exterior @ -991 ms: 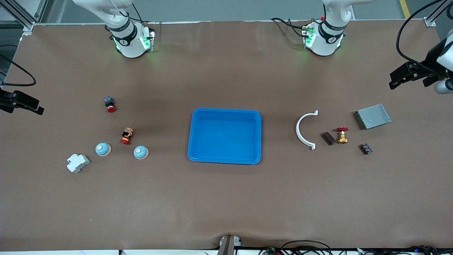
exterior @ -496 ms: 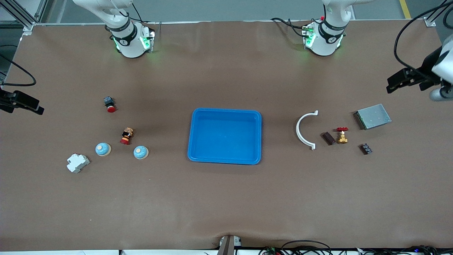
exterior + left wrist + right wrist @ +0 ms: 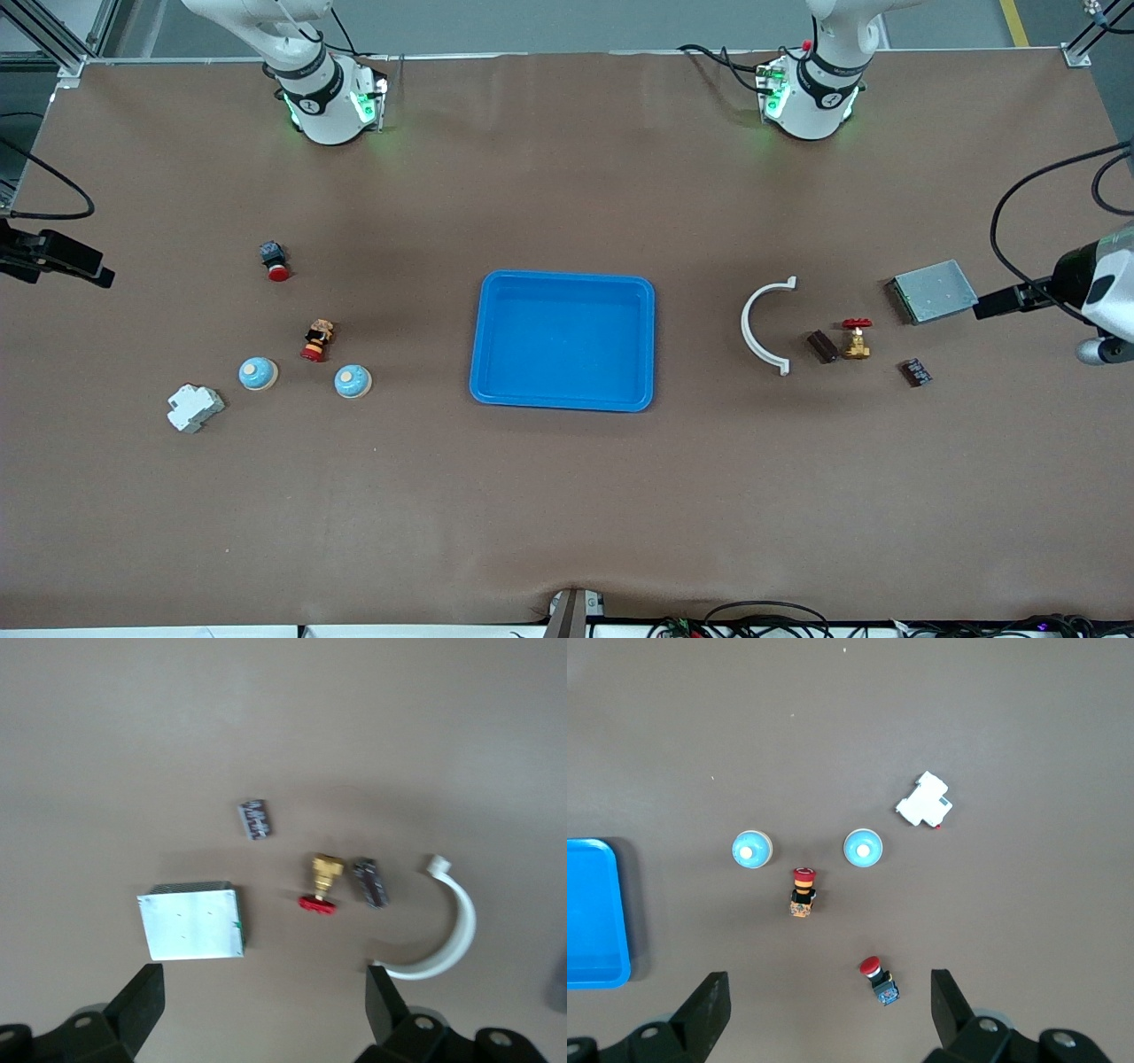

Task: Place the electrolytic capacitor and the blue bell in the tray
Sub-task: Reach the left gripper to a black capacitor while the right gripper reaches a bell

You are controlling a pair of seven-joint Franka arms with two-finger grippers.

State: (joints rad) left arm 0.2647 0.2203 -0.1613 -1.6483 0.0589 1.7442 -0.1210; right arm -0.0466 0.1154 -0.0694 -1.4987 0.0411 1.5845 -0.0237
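The bright-blue tray (image 3: 563, 394) lies empty at the table's middle; its corner shows in the right wrist view (image 3: 594, 974). Two blue bells (image 3: 258, 373) (image 3: 353, 381) sit toward the right arm's end and also show in the right wrist view (image 3: 862, 849) (image 3: 750, 850). A small dark capacitor with pale print (image 3: 916, 371) (image 3: 254, 819) lies toward the left arm's end. A second dark part (image 3: 820, 346) (image 3: 370, 883) lies by the valve. My left gripper (image 3: 988, 307) (image 3: 263, 985) is open and empty, over the table beside the silver box. My right gripper (image 3: 84, 268) (image 3: 828, 988) is open and empty, over the table's edge at the right arm's end.
A silver metal box (image 3: 935, 291), a brass valve with a red handle (image 3: 856, 338) and a white curved clip (image 3: 764, 323) lie near the capacitor. Two red push buttons (image 3: 275, 261) (image 3: 317, 341) and a white breaker (image 3: 195, 408) lie near the bells.
My left gripper has moved from higher in the front view down to beside the silver box. The right arm has barely moved. No object has moved.
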